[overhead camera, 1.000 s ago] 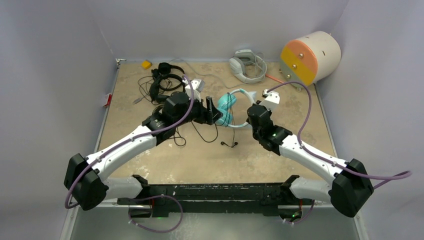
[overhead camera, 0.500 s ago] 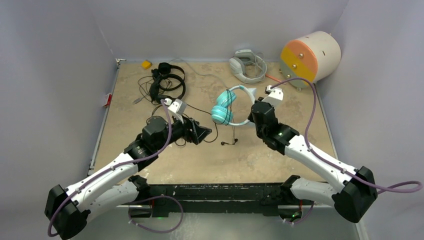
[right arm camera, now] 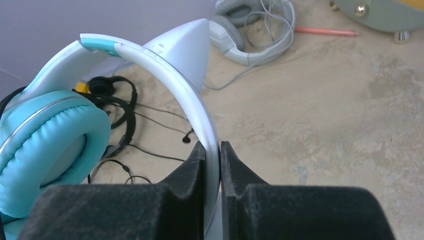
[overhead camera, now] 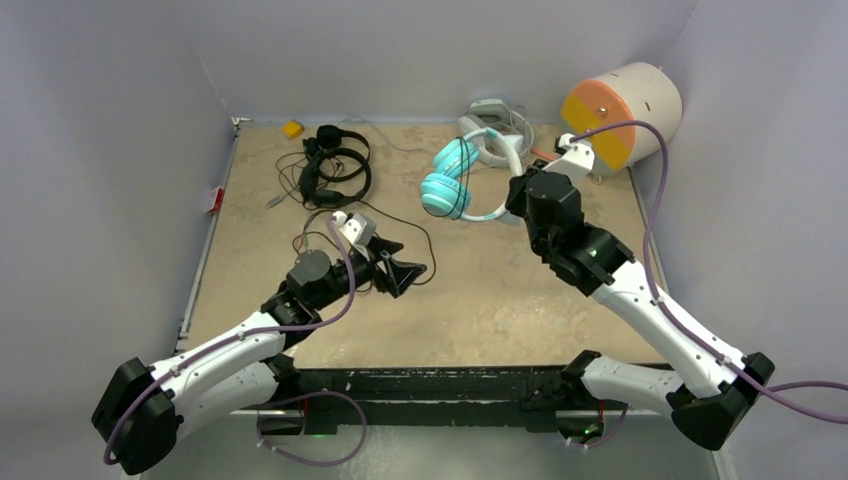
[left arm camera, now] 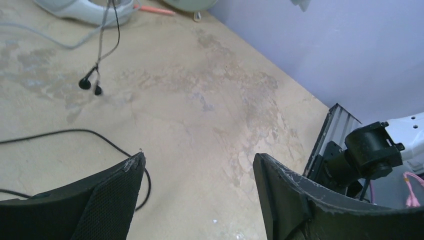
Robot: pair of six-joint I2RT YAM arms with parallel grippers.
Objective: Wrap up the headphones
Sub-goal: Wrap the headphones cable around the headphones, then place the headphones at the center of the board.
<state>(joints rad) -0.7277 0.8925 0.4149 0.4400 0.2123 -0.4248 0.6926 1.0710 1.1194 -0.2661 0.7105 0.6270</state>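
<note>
change since 1.0 s ago: the left gripper (overhead camera: pixel 405 272) is off the ear cup of the teal headphones (overhead camera: pixel 455 180) and drawn back toward 7 o'clock. the right gripper (overhead camera: pixel 515 195) has lifted the teal headphones nearly straight up. they now hang in the air above the table. the black earbuds no longer lie at mid-table.

left arm: reaches low from the 7 o'clock base toward the table centre, wrist pointing to 3 o'clock. its jaws stand wide apart with nothing between them. in the left wrist view bare table shows in the gap, a thin black cord (left arm camera: pixel 107 142) passes under the left finger, and the earbuds (left arm camera: pixel 90 85) show at 10 o'clock on thin cords.

right arm: stretches from the 5 o'clock base toward 12 o'clock, elbow raised. its fingers (right arm camera: pixel 192 165) are clamped on the white band (right arm camera: pixel 200 107) just below the cat ear (right arm camera: pixel 187 47). both ear cups lie to the 9 o'clock side of the gripper.

the black headphones (overhead camera: pixel 335 165) lie at 11 o'clock with loose cords around them. the orange-faced cylinder (overhead camera: pixel 620 110) rests at 1 o'clock.
</note>
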